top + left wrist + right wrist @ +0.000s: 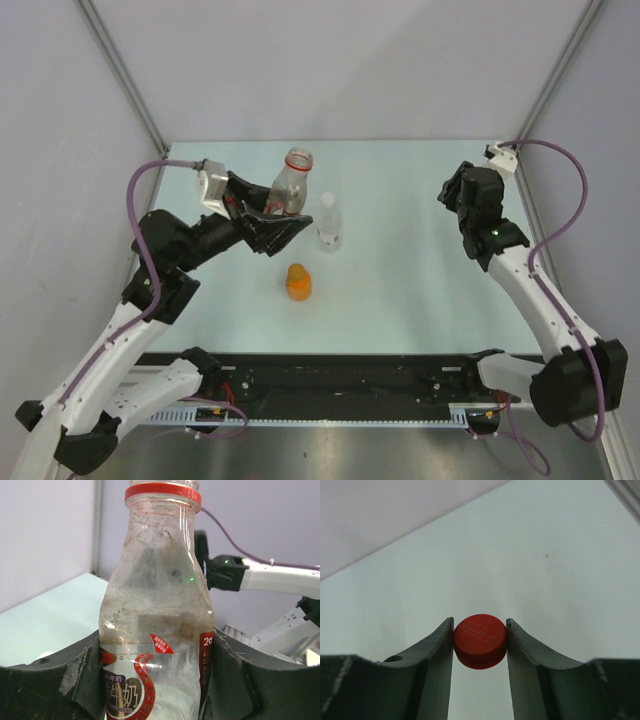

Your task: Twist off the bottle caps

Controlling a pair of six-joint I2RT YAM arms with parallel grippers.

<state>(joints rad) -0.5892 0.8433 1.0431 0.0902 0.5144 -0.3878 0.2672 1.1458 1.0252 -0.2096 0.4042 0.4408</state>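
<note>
My left gripper (281,214) is shut on the body of a clear bottle with a red neck ring (291,187), held above the table and tilted. In the left wrist view that bottle (157,595) fills the frame between my fingers (80,680), and its mouth at the red ring (163,490) is open with no cap. My right gripper (480,632) is shut on the red cap (480,641), pinched by its sides over bare table. That gripper (452,190) hangs at the right. A small clear bottle with a white cap (329,224) and a squat orange bottle with an orange cap (298,283) stand mid-table.
The pale green table (400,290) is walled by white panels at the back and both sides. A black rail (340,375) runs along the near edge between the arm bases. The two standing bottles sit just right of and below my left gripper.
</note>
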